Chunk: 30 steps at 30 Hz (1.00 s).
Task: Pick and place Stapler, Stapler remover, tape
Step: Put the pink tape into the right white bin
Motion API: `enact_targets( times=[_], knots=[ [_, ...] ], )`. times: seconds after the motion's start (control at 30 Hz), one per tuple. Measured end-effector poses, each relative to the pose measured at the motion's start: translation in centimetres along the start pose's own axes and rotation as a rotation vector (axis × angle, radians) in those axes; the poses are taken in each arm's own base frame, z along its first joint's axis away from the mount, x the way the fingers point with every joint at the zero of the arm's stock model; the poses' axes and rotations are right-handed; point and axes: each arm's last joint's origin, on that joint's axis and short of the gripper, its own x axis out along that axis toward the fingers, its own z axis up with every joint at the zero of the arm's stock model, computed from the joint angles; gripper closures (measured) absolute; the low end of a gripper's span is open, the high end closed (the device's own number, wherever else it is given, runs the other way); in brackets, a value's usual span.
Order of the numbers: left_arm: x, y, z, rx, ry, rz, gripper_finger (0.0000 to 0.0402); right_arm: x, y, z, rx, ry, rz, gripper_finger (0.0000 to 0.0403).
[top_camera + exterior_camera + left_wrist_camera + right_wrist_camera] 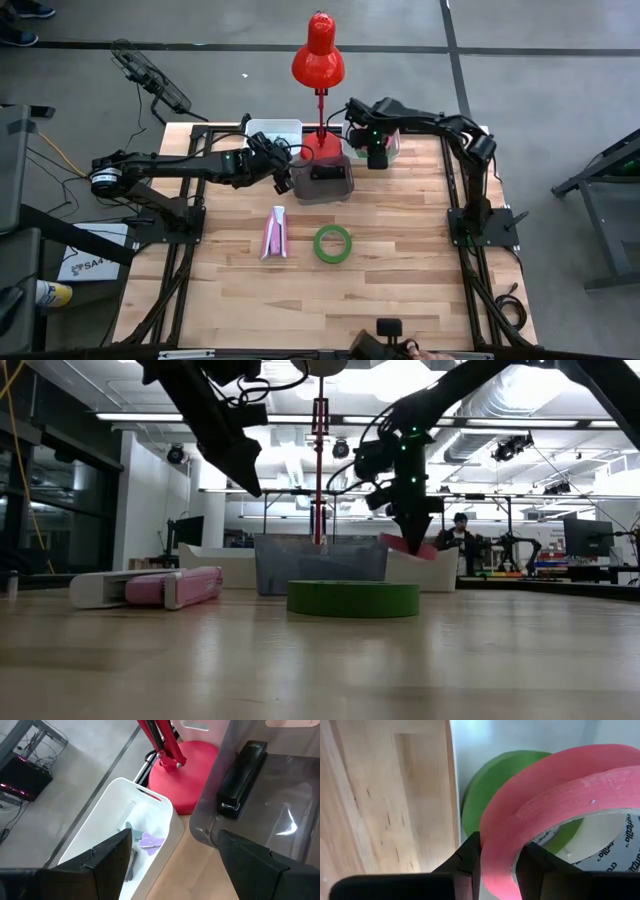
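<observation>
**Pink tape held over the bin at one o'clock**

Butcher-block table (400, 290) first, with a red desk lamp (319, 60) at twelve o'clock. Just below its base, a smoky clear bin (322, 185) with a black stapler (326, 172) inside. White bin (272, 131) at eleven o'clock, holding a lilac staple remover (150, 841). Near centre, a pink-and-white stapler (274, 232) beside a green tape ring (333, 243), both loose.

Tape placement in hand, apparently: next move calls for lowering and letting go into the clear bin (392, 145) at one o'clock, where a green roll (490, 795) already lies.

Right gripper (499, 857) clamped narrow on the pink tape roll (555, 805). Left gripper (170, 865) spread wide, empty, in front of the white bin.
</observation>
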Motion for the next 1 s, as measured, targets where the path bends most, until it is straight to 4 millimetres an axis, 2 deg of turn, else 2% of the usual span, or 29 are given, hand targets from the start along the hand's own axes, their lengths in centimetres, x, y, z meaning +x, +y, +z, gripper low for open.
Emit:
enact_targets(
  times=[0.6, 1.0],
  knots=[
    [0.0, -0.1, -0.1, 0.008, 0.013, -0.035, 0.0113, 1.7, 0.0, 0.3, -0.091, 0.04, 0.029, 0.0327],
    [0.0, -0.1, -0.2, 0.014, 0.022, -0.05, 0.0113, 1.8, 0.0, 0.5, -0.13, 0.009, 0.041, 0.0327]
  ],
)
